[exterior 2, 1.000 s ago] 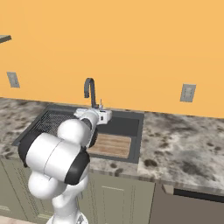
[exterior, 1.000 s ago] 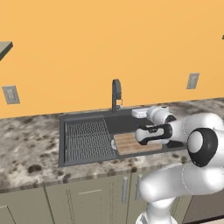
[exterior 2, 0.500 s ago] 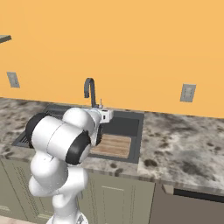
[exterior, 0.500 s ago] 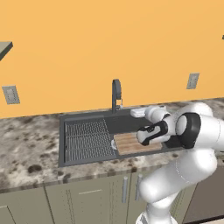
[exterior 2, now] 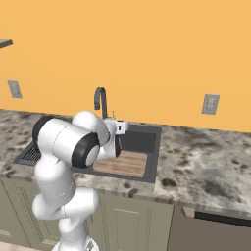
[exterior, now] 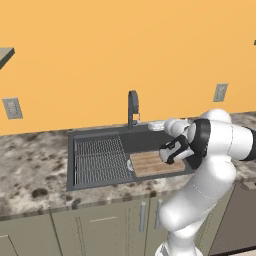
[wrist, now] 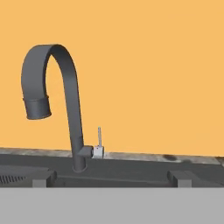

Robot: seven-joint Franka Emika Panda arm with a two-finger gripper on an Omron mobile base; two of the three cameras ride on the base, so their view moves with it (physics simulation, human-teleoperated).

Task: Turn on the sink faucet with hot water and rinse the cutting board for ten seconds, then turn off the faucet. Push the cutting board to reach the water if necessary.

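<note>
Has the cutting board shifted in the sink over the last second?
No. The cutting board lies in the same spot in the sink, beside the ridged drying rack, right of the faucet. The arm above it has moved, though.

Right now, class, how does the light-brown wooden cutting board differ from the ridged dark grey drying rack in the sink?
The light-brown wooden cutting board is smooth with plank stripes; the ridged dark grey drying rack is grooved. The board lies in the basin's right part, the rack fills its left. The rack looks larger. Both lie flat inside the dark grey sink.
</note>
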